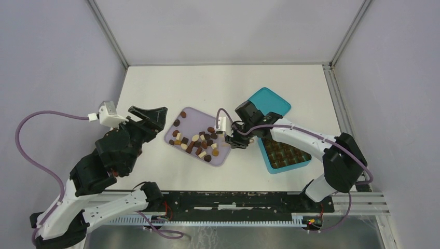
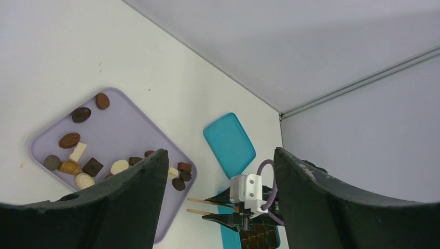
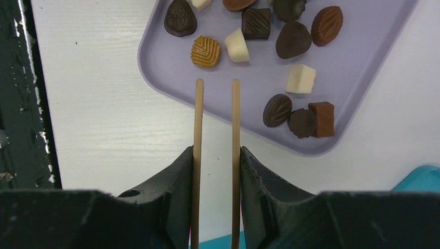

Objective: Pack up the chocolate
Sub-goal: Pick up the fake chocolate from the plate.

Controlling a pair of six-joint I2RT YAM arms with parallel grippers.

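1. Closest in, the right gripper (image 3: 217,153) is standing partly open. One of two tan wooden sticks (image 3: 198,119) is lying along the inner face of each finger. The sticks are running parallel with a bare gap between them, gripping nothing.
2. The stick tips are reaching over the near rim of the lavender tray (image 3: 363,57). A caramel ridged piece (image 3: 206,51) is lying just beyond the tips, apart from them.
3. Thirteen chocolate pieces (image 3: 293,39) are showing on the tray in the right wrist view, a few cut by the frame edge. Six are dark brown, three mid brown, three cream-white, plus the caramel one. They are lying loose, and two near the tray's corner are touching.
4. From above, one teal box (image 1: 267,162) is sitting just right of the tray, partly under the right arm. It is holding dark brown pieces in a grid of compartments. The arm is covering too much of it for a count.
5. The left gripper (image 1: 154,117) is held high above the table, left of the tray, apart from the chocolate. Its jaws are spreading wide around nothing.
6. Farthest back, one teal lid (image 1: 267,101) is lying flat on the white table (image 1: 171,83), beyond the box. The arm is hiding whether lid and box are touching.
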